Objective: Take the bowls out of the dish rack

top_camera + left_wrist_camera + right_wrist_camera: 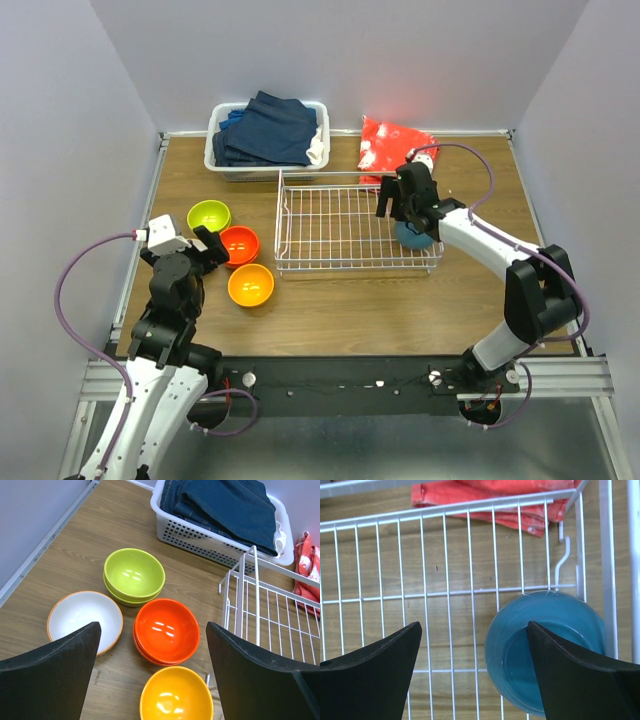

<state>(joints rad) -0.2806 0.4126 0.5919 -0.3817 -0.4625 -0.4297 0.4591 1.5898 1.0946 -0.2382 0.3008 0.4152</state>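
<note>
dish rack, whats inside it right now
The dish rack holds one teal bowl in its near right corner, partly covered by the open right gripper above it. Elsewhere only wire, the wooden table beneath and red cloth behind the rack show. Anything under the bowl is hidden.

Glossy bowls [166,629], white wire rack [352,225]
</note>
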